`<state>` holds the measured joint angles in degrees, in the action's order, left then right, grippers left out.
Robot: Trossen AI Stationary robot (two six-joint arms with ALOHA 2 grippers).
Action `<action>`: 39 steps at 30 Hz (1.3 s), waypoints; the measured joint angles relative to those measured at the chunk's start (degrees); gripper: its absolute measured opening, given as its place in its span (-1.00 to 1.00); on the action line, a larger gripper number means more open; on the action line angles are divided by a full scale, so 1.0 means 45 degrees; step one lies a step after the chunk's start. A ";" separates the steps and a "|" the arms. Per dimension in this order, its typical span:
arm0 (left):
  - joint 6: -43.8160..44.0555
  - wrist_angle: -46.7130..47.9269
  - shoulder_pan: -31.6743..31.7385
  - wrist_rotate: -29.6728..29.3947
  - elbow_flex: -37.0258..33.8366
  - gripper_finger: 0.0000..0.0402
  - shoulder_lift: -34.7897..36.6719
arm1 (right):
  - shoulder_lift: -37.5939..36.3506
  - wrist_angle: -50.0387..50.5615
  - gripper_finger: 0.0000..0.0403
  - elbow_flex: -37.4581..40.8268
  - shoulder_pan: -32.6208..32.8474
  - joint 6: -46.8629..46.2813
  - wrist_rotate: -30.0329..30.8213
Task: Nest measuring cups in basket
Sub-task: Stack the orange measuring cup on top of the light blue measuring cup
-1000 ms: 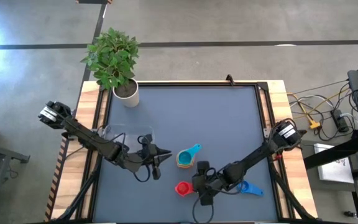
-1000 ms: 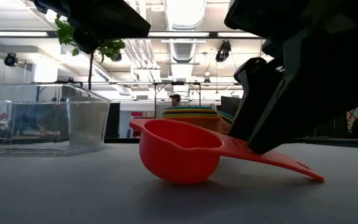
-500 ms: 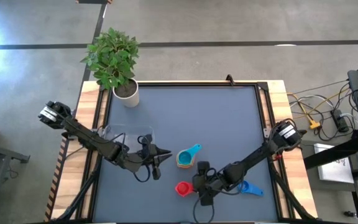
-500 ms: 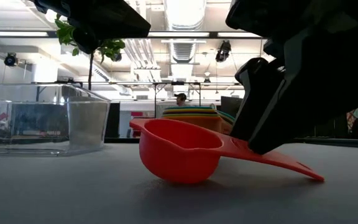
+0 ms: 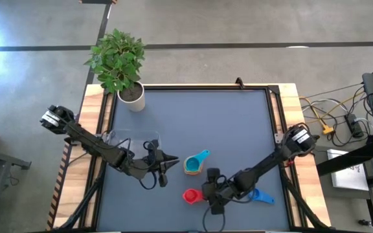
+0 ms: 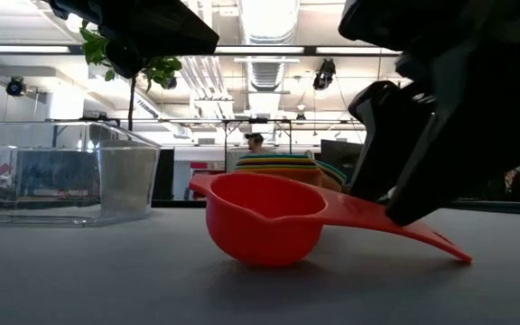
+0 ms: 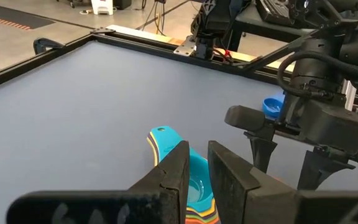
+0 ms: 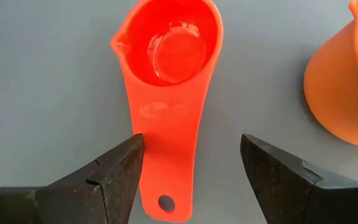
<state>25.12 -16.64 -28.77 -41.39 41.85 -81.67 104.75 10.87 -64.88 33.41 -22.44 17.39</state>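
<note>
Flanking the red cup [image 8: 169,87], nested stack [image 8: 347,81] beside, right claw [image 8: 191,163] spread.

Left arm: reaches in from the table's left edge toward the middle, forearm low and angled inward.
Left gripper [image 5: 171,158]: points toward the table centre; fingers [image 7: 169,180] close together, a narrow gap between them, nothing held.
Right arm: reaches in from the right edge toward the near middle, wrist bent downward.
Right gripper [image 5: 206,196]: low over the table, pointing down; fingers [image 8: 114,177] spread wide apart, gripping nothing.
</note>
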 joint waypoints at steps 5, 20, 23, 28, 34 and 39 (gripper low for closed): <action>0.0000 -0.0015 0.0001 0.0000 0.0000 -0.80 -0.0174 | -0.0163 -0.0079 0.30 0.0005 0.0108 -0.0001 -0.0005; -0.0028 -0.0047 0.0039 -0.0015 0.0000 -0.80 -0.0207 | 0.0451 -0.0542 0.32 -0.0005 0.0254 -0.0112 0.0147; -0.0035 -0.0063 0.0039 -0.0015 0.0000 -0.80 -0.0209 | 0.0725 -0.0632 0.34 -0.0001 0.0212 -0.0120 0.0155; -0.0038 -0.0063 0.0039 -0.0015 0.0000 -0.80 -0.0214 | 0.0869 -0.0649 0.32 -0.0058 0.0165 -0.0118 0.0165; -0.0039 -0.0063 0.0044 -0.0015 0.0000 -0.80 -0.0214 | 0.0845 -0.0651 0.18 -0.0058 0.0165 0.0128 0.0118; -0.0007 -0.0058 0.0049 -0.0015 0.0004 -0.80 -0.0214 | 0.0845 -0.0689 -0.07 -0.0062 0.0170 0.0682 0.0035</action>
<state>25.09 -16.91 -28.56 -41.45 41.86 -82.63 108.55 7.77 -65.16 34.17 -19.37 17.55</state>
